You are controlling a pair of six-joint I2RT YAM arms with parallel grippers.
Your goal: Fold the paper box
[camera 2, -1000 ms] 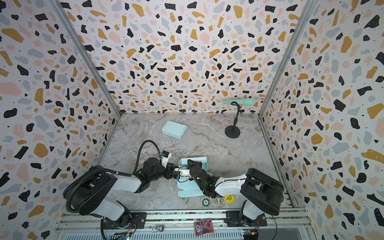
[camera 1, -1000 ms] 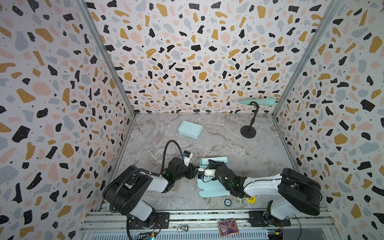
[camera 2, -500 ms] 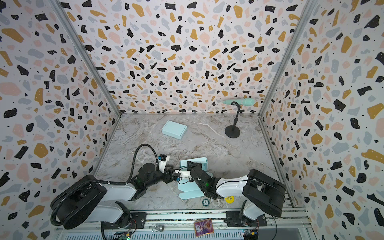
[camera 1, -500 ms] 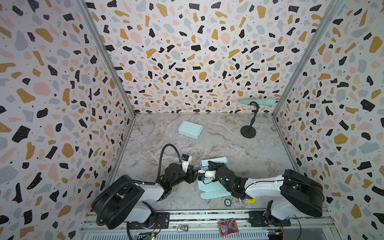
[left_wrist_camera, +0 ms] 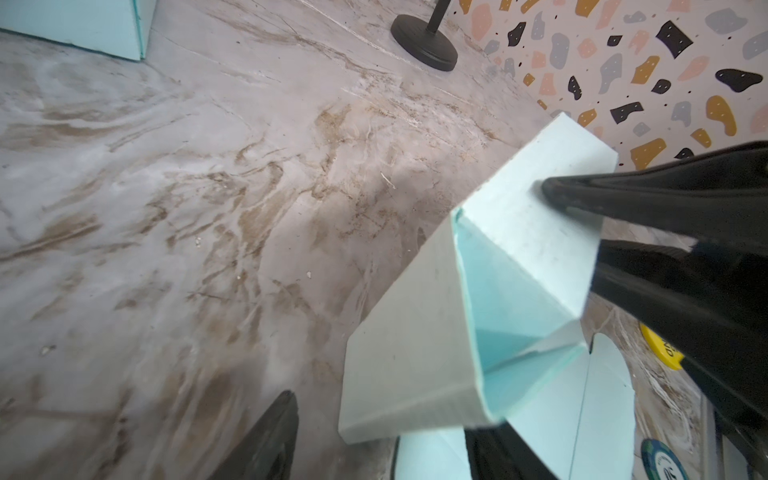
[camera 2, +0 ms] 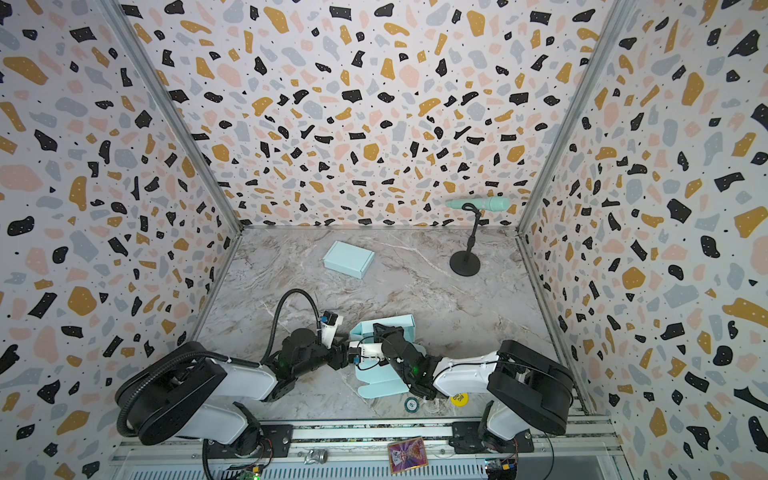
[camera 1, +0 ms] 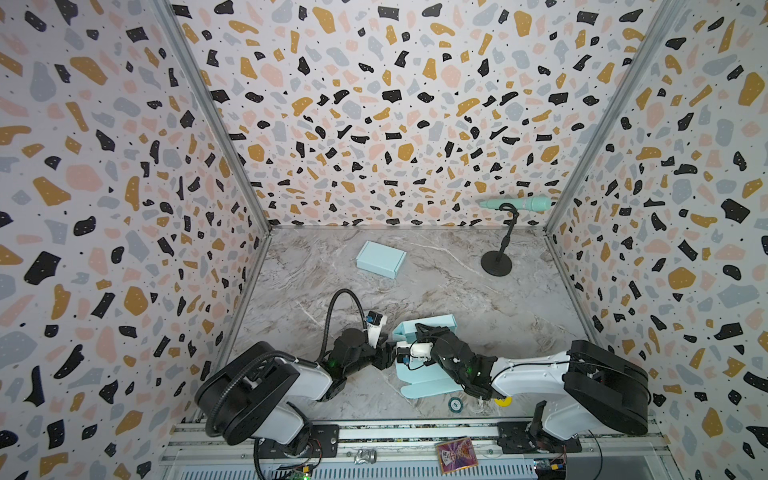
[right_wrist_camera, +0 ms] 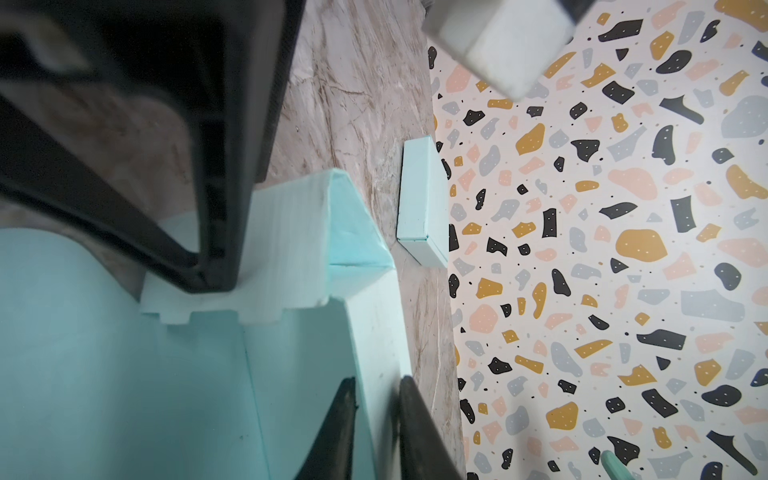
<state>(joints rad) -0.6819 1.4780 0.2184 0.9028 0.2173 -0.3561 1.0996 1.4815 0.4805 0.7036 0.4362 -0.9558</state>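
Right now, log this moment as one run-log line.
paper box: partly folded, lid open | left gripper: open, astride a side wall | right gripper: part open, astride a wall | folded box: far back

Right arm hides much of the paper box. Folded box cropped at the edge; white block pure blur.

The marbled surface (grey, brown-veined) carries a black stand near the back right corner. The stand holds a mint microphone level. A closed mint box rests toward the back. A green chip and a yellow disc lie near the front edge, apart.
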